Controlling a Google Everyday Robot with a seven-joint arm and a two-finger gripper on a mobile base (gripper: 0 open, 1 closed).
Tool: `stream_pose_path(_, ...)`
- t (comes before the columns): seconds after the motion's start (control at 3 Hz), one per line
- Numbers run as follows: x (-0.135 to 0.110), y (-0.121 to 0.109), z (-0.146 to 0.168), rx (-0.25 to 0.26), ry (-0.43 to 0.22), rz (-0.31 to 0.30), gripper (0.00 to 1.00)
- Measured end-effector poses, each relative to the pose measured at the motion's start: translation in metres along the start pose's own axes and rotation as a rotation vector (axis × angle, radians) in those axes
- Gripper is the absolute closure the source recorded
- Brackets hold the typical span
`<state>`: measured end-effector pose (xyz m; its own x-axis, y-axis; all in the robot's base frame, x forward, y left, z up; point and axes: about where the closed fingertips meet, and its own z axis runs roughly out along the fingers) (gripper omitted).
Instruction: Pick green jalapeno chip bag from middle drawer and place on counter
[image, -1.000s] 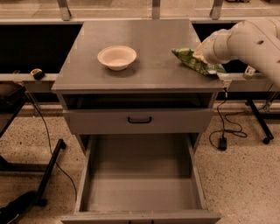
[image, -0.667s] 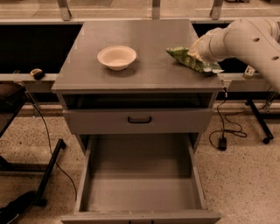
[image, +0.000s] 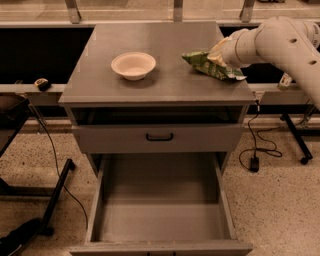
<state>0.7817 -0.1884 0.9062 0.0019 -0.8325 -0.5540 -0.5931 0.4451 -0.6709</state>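
The green jalapeno chip bag (image: 206, 65) is at the right side of the counter (image: 165, 85), low over its surface or just touching it. My gripper (image: 220, 54) is at the bag's right end, opening to let go of it, with the white arm reaching in from the right. The middle drawer (image: 160, 205) is pulled open below, and its gray floor is bare.
A white paper bowl (image: 133, 65) sits on the counter left of centre. A closed drawer front with a black handle (image: 159, 136) is above the open drawer. Cables and a plug (image: 254, 163) lie on the floor at right; black stand legs (image: 55, 195) are at left.
My arm has carried the bag a little to the left, further in over the counter. The bowl and drawers have not moved.
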Motion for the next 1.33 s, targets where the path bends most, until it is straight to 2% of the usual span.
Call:
stream_pose_path(0.33, 0.000, 0.000, 0.000, 0.000, 0.000, 0.000, 0.38)
stream_pose_path(0.67, 0.000, -0.001, -0.002, -0.003, 0.002, -0.007, 0.06)
stream_pose_path(1.0, 0.000, -0.003, -0.010, -0.012, 0.010, -0.031, 0.00)
stream_pose_path(1.33, 0.014, -0.018, -0.049, 0.012, 0.077, -0.067, 0.00)
